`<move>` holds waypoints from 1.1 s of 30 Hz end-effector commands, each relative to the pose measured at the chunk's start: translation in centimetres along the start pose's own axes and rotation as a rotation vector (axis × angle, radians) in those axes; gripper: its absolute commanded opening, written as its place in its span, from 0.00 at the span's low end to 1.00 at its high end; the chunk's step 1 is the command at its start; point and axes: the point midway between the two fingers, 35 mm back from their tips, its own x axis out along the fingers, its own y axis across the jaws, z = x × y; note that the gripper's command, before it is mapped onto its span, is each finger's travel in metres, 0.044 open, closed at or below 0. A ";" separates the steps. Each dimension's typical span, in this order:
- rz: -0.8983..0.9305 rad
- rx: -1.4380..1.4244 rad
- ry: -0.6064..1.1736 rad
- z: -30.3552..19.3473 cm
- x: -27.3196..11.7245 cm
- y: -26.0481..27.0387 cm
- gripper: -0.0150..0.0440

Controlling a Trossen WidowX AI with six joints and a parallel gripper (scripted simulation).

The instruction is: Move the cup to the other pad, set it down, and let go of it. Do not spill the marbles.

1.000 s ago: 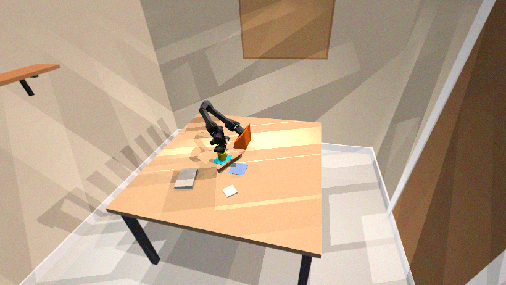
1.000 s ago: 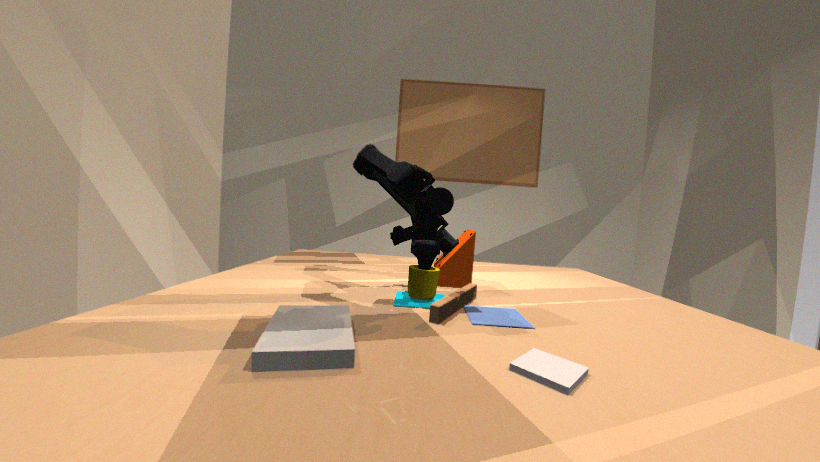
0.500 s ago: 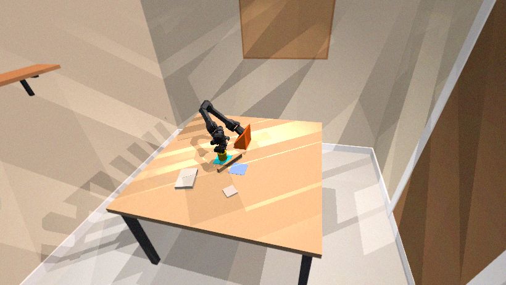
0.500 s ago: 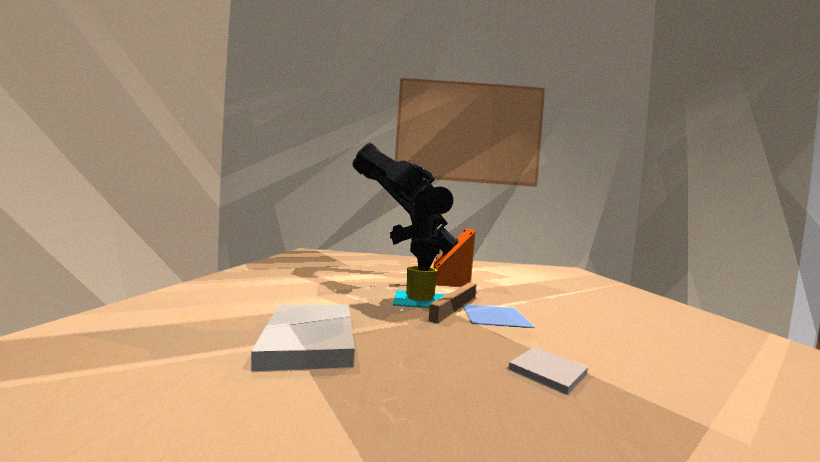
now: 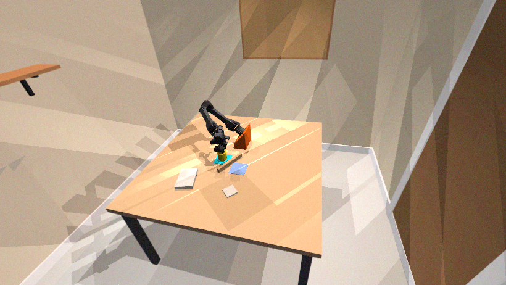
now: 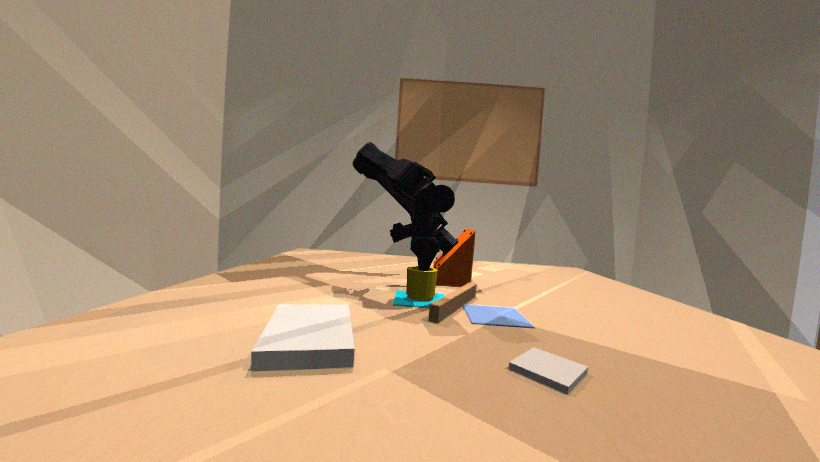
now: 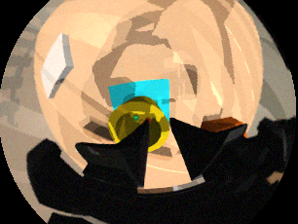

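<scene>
And here's the scene, spread across a wood-toned, flat-topped table (image 5: 283, 219) (image 6: 372, 424) (image 7: 146, 68). The black, angular arm (image 5: 209, 121) (image 6: 395, 169) folds high and reaches down above the cyan pad (image 5: 216, 161) (image 6: 400, 299) (image 7: 160, 90). Behind that pad in the exterior view stands an orange wedge (image 5: 244, 140) (image 6: 459, 269) (image 7: 222, 125), smooth and slant-sided. On the viewer's side of the pad there's a thick, pale slab (image 5: 186, 177) (image 6: 309, 330) (image 7: 56, 63), its edge grey. Right beside the pad runs a brown square-edged bar (image 5: 229, 163) (image 6: 453, 302), and across it from the pad, a thin blue pad (image 5: 238, 169) (image 6: 498, 316). Farther from the cyan pad sits a small whitish tile (image 5: 229, 190) (image 6: 548, 367).

Down at the cyan pad now — the gripper (image 5: 221, 150) (image 6: 424, 268) (image 7: 158, 121) is partly open, loose of the cup wall, one fingertip over the mouth and the other outside. Directly below is the yellow cup (image 5: 222, 156) (image 6: 421, 284) (image 7: 117, 117), a round, thick-rimmed cylinder standing upright on the cyan pad. Inside, a green marble (image 7: 135, 117) shows — and a speck of red by the finger, too small to be sure of.
</scene>
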 end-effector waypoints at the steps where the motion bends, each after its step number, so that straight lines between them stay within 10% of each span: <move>1: 0.005 0.003 0.006 -0.1 -0.6 0.2 0.50; 33: 0.004 0.000 0.000 0.0 -4.4 0.0 0.50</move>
